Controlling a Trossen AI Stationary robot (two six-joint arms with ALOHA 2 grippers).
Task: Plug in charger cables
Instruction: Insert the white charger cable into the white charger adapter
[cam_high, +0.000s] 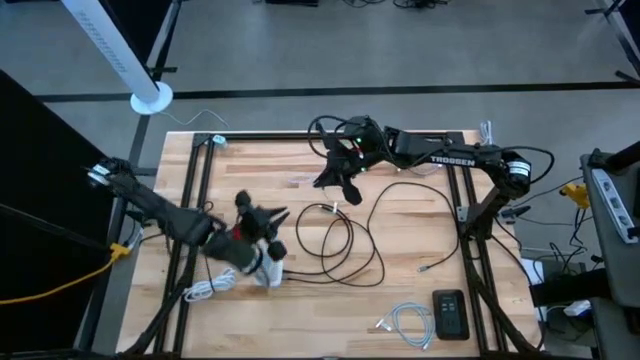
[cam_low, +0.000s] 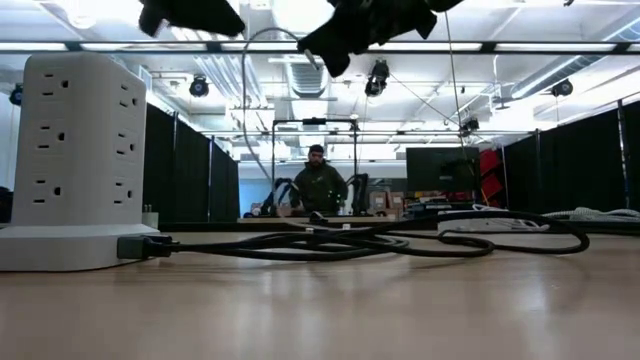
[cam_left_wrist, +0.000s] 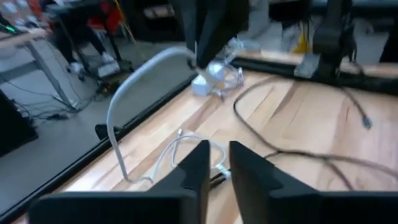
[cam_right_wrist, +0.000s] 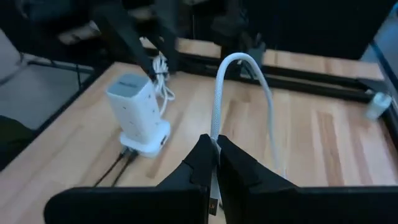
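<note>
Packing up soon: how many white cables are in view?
3. One coiled white cable near the front edge, one bundled white cable beside the power tower, one white cable gripped by the right hand. More may be hidden.

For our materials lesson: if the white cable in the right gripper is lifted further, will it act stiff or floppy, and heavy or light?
Probably semi-stiff: the white cable leaves the right gripper in a smooth arch instead of hanging limp. Likely light, since a fingertip pinch alone carries it. Its far part droops, so it would probably sway when moved.
</note>
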